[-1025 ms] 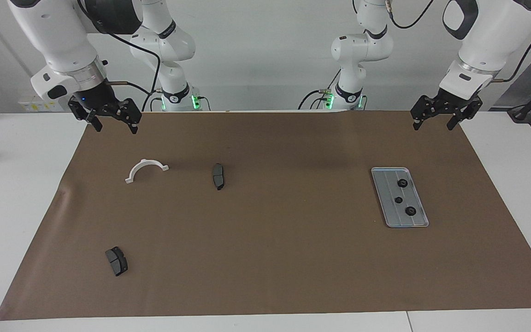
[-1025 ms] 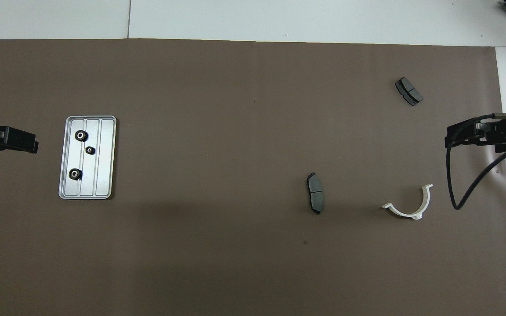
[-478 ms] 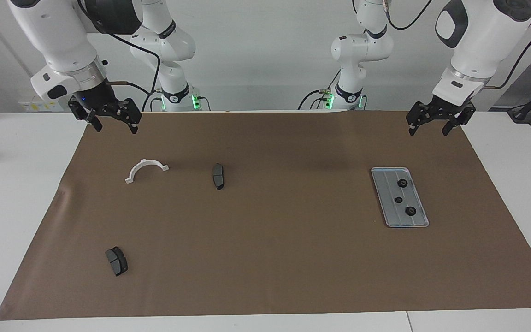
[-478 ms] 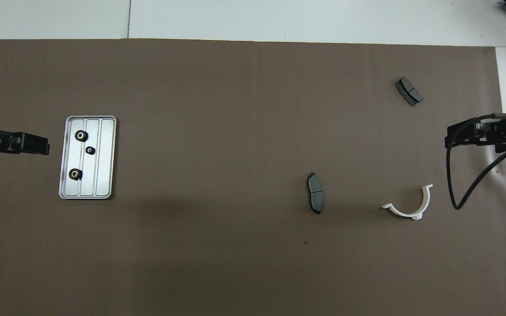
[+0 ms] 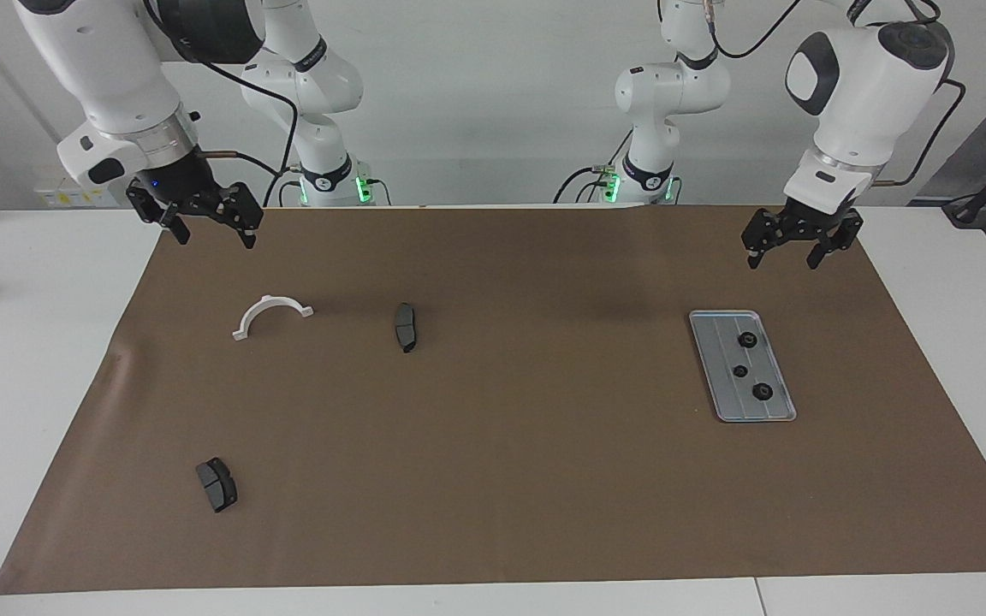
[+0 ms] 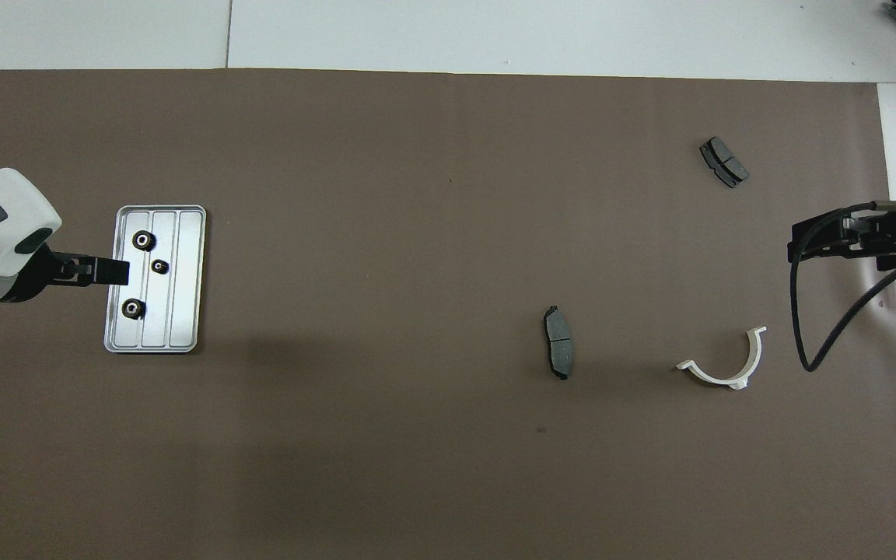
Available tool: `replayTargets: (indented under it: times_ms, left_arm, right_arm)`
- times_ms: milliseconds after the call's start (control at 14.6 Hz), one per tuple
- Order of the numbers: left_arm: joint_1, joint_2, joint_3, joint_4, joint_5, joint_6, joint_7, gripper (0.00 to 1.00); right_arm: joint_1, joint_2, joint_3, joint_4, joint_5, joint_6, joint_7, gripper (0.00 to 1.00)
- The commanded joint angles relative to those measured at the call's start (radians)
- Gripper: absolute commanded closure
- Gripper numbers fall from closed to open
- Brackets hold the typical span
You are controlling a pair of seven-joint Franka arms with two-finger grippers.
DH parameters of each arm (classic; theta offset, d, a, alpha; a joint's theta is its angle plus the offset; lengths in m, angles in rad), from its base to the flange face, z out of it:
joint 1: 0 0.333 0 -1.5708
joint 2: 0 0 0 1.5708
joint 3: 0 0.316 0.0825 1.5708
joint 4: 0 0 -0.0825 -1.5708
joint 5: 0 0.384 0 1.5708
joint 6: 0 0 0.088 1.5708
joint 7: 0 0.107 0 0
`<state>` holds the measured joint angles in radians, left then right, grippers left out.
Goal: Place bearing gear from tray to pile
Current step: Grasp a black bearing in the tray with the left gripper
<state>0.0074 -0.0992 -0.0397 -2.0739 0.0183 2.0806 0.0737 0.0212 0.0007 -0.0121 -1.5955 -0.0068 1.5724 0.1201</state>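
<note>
My left gripper (image 5: 788, 248) has its fingers spread wide and holds nothing. It hangs in the air over the brown mat (image 5: 501, 445), by the edge of the tray (image 5: 720, 376). Three little black gears (image 5: 747, 340) sit in a row on the tray. I think I am at the reaching step. Next I must go down over one gear and pinch it. The pile, a white bracket (image 5: 271, 314) and dark brake pads (image 5: 405, 327), lies toward my right arm's end. My right gripper (image 5: 210, 224) waits there, spread wide too.
</note>
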Motion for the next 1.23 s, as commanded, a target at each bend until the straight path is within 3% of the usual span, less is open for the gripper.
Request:
replayTargets:
  times_ms: [0,478,888,1161]
  left_arm:
    - [0.020,0.016,-0.003,-0.080,0.009,0.103,0.008,0.00]
    - [0.078,0.091,-0.003,-0.230,0.009,0.369,0.012,0.00]
    - [0.123,0.183,-0.003,-0.233,0.009,0.454,0.034,0.00]
    - [0.125,0.188,-0.003,-0.255,0.009,0.463,0.031,0.22]
  right_arm:
    - [-0.003,-0.016,0.001,-0.009,0.007,-0.014,-0.016,0.00]
    - [-0.004,-0.016,0.001,-0.011,0.007,-0.014,-0.016,0.00]
    - [-0.004,-0.016,0.003,-0.011,0.007,-0.014,-0.016,0.00]
    - [-0.004,-0.016,0.003,-0.011,0.007,-0.014,-0.016,0.00]
